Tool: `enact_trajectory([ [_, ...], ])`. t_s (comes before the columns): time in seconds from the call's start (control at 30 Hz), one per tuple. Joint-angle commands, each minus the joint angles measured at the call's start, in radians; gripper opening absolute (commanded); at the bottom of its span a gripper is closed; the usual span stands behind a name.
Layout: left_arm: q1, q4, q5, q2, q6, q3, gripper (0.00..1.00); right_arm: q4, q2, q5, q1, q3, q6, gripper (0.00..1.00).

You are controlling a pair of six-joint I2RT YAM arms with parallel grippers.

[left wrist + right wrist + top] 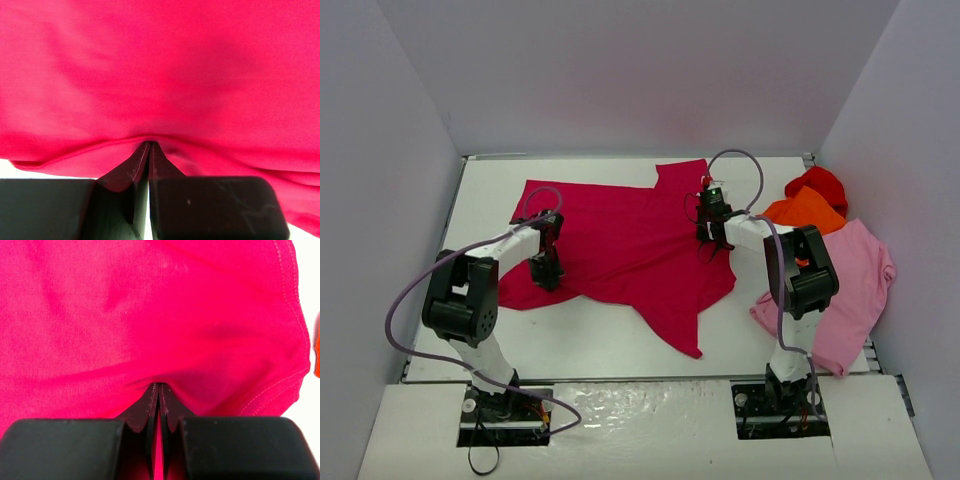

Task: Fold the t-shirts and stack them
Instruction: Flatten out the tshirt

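Left claw (150, 145): jaws pinched fully together on a small pucker of the crimson t-shirt (620, 240), cloth bunching right at my fingertips. The grip point sits close to the shirt's left edge, towards the near side. The shirt lies spread but rumpled across the middle of the white surface (600, 335). One flap reaches towards the far wall and a pointed corner trails towards the near edge. Right claw (157, 386): same story, jaws closed tight with a sliver of crimson cloth caught between them. This grip is on the shirt's right side, just inside a stitched hem that curves past in the right wrist view. Both claws are low on the cloth, well apart, one at each side of the shirt. Right of the crimson one is the orange t-shirt (807, 210), crumpled, with the bright red t-shirt (817, 182) bunched just behind it near the far right corner. The light pink t-shirt (850, 290) lies loosely spread along the right edge beside my right arm, its far end touching the orange one.
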Motion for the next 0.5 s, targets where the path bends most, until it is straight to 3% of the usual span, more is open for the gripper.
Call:
enact_trajectory([
  [0.0, 0.011, 0.043, -0.081, -0.151, -0.011, -0.025, 0.16, 0.011, -0.140, -0.010, 0.007, -0.049, -0.009, 0.11],
  [0.13, 0.010, 0.101, -0.104, -0.249, -0.042, -0.055, 0.62, 0.009, -0.226, -0.039, 0.021, -0.066, 0.016, 0.41],
  [0.23, 0.010, 0.114, -0.106, -0.306, -0.056, -0.061, 0.69, -0.014, -0.285, -0.040, 0.053, -0.075, 0.033, 0.48],
  [0.47, 0.008, 0.139, -0.068, -0.315, -0.040, -0.023, 0.70, -0.144, -0.458, 0.027, 0.288, -0.228, 0.164, 0.48],
])
